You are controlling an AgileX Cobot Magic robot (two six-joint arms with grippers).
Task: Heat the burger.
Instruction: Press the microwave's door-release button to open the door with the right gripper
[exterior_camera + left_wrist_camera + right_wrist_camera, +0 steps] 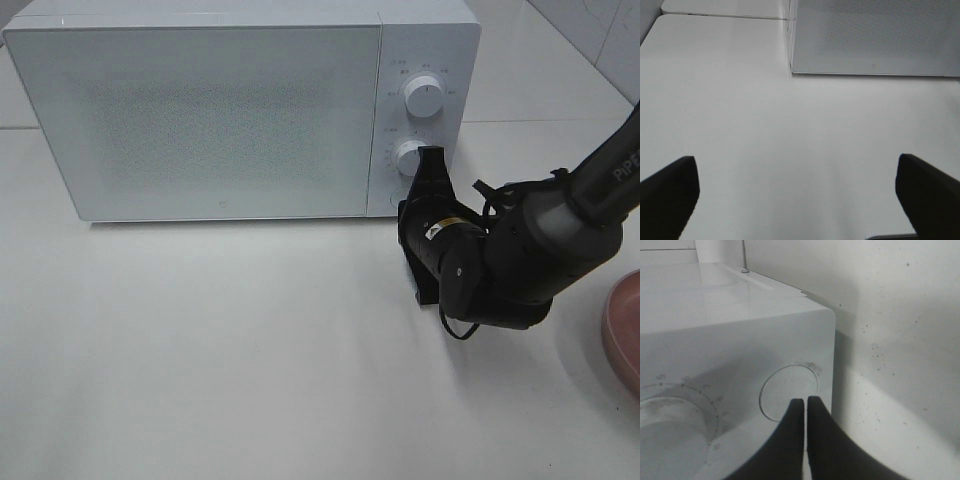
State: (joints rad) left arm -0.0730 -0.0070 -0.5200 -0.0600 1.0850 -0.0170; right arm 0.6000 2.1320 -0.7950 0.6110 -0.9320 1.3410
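**Right gripper closed at the microwave's controls; burger out of sight**

Nearest the robot, the left gripper (797, 200) hung over the bare white table (250, 350). Its two dark fingers (667, 195) stood wide apart at the edges of the left wrist view, with nothing between them. That view showed only table below it and, further off, the lower corner of the microwave's front. The high camera did not catch this gripper at all.

At the right edge of the table lay the round pink plate (622, 330), cut off by the frame. The part that showed had nothing on it.

Further in, the black right arm reached across from the right towards the microwave (200, 110). The right gripper (432, 160) was shut, its fingers pressed together into a single point and holding nothing. From above, the point lay against the control panel, just beside the lower knob (409, 157) and below the upper knob (424, 97). In the right wrist view the closed tips met the lower rim of a round button (790, 390) near the panel's outer corner, with a marked dial beside it. Whether they touched the button or stopped just short could not be told.

Beyond the gripper the microwave stood at the back of the table, its door closed flush and its pale speckled front hiding the inside.

The burger appeared in none of the three views, so where it sat could not be told.
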